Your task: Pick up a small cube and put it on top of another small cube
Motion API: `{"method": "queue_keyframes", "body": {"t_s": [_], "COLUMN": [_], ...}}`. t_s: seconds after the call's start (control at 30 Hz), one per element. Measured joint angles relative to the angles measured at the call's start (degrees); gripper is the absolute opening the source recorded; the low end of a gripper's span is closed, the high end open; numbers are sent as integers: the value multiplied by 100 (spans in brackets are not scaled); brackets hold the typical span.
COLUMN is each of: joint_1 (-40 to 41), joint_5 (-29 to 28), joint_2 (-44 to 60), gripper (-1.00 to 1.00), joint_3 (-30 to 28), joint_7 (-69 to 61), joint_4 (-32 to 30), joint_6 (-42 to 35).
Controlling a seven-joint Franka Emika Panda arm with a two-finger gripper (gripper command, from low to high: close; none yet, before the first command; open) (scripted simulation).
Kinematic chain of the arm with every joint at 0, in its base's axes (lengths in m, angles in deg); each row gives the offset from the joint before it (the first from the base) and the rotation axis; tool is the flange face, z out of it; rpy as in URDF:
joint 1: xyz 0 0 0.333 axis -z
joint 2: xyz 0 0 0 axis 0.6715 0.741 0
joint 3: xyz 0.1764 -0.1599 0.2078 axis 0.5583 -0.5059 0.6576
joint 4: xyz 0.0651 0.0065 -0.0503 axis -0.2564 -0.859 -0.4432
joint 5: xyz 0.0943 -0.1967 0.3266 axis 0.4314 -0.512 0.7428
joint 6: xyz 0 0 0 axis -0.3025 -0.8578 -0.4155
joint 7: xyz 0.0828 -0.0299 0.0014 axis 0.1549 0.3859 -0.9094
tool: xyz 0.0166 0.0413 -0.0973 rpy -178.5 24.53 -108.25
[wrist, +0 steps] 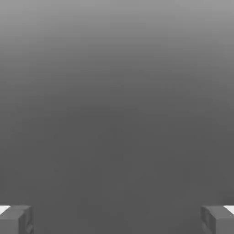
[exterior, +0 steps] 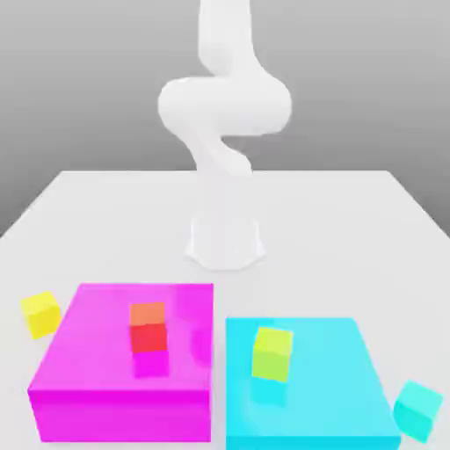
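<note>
Tool (wrist: 117,220) observed in the hand view: fingers spread wide, nothing pinched between them, presumably left so for a first grasp. Yellow cube (exterior: 41,315) seen well apart from the tool, on the pale, smooth worktop (exterior: 123,220) beside the flat magenta block (exterior: 123,415). Turquoise cube (exterior: 417,410), the intended base, also set away from the tool, beside the flat cyan block (exterior: 312,442). Both cubes judged rigid; plain, sharp-edged faces noted, suited to stacking.
</note>
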Motion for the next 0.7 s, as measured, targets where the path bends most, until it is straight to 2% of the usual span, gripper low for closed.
{"method": "queue_keyframes", "body": {"t_s": [0.23, 0.43, 0.57, 0.7], "joint_1": [734, 1330, 1705, 2307], "joint_5": [-166, -99, 150, 682], "joint_2": [1465, 2697, 3546, 4434], "gripper": [0, 0, 0, 0], "joint_3": [-777, -1499, -1978, -2226], "joint_7": [106, 46, -140, -531], "joint_4": [-660, -1214, -1583, -1946], "joint_6": [821, 1517, 1979, 2428]}}
